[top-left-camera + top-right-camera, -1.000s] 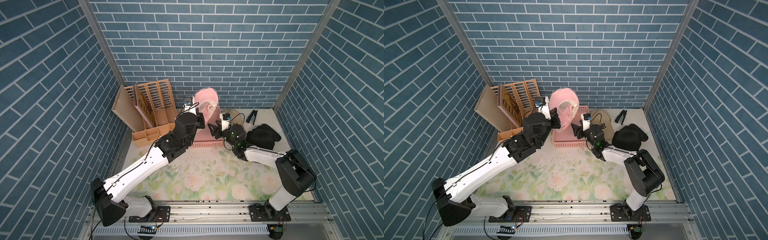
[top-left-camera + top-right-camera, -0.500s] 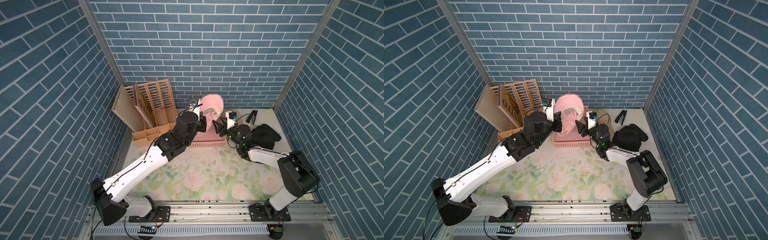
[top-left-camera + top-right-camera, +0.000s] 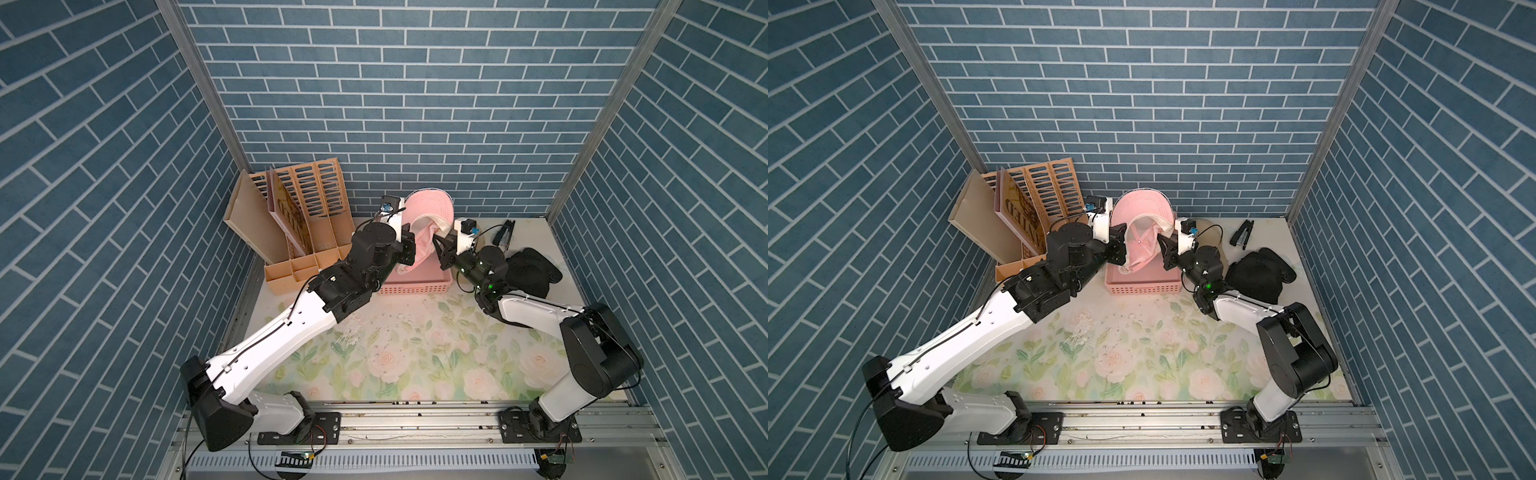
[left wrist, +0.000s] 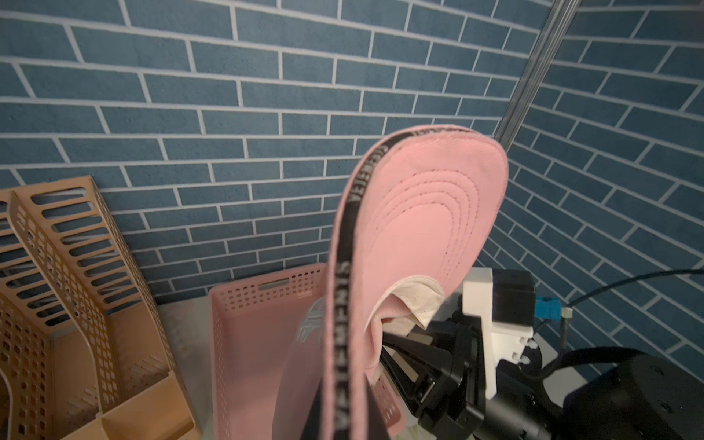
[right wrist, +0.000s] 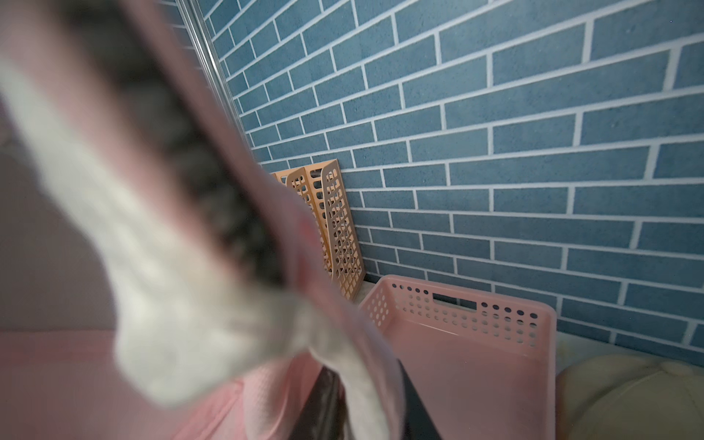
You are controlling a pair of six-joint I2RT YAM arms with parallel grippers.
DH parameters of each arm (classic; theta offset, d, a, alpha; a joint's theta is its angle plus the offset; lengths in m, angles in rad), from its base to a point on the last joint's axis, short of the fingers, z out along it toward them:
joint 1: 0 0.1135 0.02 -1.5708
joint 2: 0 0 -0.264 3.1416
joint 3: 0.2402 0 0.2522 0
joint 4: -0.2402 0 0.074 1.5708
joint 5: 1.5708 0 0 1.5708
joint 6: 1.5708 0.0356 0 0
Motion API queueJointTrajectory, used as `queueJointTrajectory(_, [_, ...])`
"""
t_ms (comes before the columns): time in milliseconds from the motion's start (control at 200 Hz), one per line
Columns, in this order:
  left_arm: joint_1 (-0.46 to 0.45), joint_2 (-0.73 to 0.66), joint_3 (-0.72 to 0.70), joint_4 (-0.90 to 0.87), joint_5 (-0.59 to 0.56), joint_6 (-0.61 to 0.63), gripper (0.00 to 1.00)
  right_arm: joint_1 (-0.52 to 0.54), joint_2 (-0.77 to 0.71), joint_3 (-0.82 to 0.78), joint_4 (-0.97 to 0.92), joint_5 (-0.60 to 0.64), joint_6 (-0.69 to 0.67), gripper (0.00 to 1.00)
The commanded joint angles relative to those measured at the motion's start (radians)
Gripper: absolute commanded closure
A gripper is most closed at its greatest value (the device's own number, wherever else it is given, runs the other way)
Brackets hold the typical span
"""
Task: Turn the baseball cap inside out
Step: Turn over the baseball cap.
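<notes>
A pink baseball cap (image 3: 428, 214) (image 3: 1142, 216) hangs in the air over the pink basket, brim up and hollow facing the right arm. My left gripper (image 3: 409, 246) (image 3: 1121, 246) is shut on the brim's black-banded edge (image 4: 343, 343), which runs down between its jaws (image 4: 343, 426). My right gripper (image 3: 437, 245) (image 3: 1160, 245) (image 4: 384, 343) meets the cap from the opposite side. In the right wrist view its dark fingers (image 5: 324, 404) are closing on the cream sweatband (image 5: 365, 396) at the cap's rim. The blurred cap (image 5: 152, 247) fills much of that view.
The pink perforated basket (image 3: 415, 287) (image 5: 476, 304) sits below the cap at the back. A tan file rack (image 3: 307, 216) leans at the back left. A black cap (image 3: 528, 270), a black stapler (image 3: 503, 233) and a beige cap (image 5: 628, 396) lie at the right.
The cap has shifted slightly to the right with the left gripper. The right gripper rose to the cap and is closing its open jaws on the sweatband.
</notes>
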Motion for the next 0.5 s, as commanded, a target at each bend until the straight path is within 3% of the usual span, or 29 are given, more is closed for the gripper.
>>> queueJointTrajectory(0, [0.065, -0.034, -0.071, 0.201, -0.046, 0.003, 1.00, -0.002, 0.014, 0.023, -0.045, -0.010, 0.096, 0.85])
queueJointTrajectory(250, [0.091, -0.006, -0.209, 0.449, -0.225, 0.270, 1.00, -0.014, -0.082, 0.033, -0.374, -0.103, 0.215, 0.89])
queueJointTrajectory(415, [0.091, -0.004, -0.292, 0.504, -0.270, 0.381, 1.00, -0.057, -0.129, 0.094, -0.593, -0.165, 0.202, 0.87])
queueJointTrajectory(495, [0.089, -0.033, -0.329, 0.500, -0.229, 0.390, 1.00, -0.086, -0.114, 0.143, -0.702, -0.176, 0.181, 0.86])
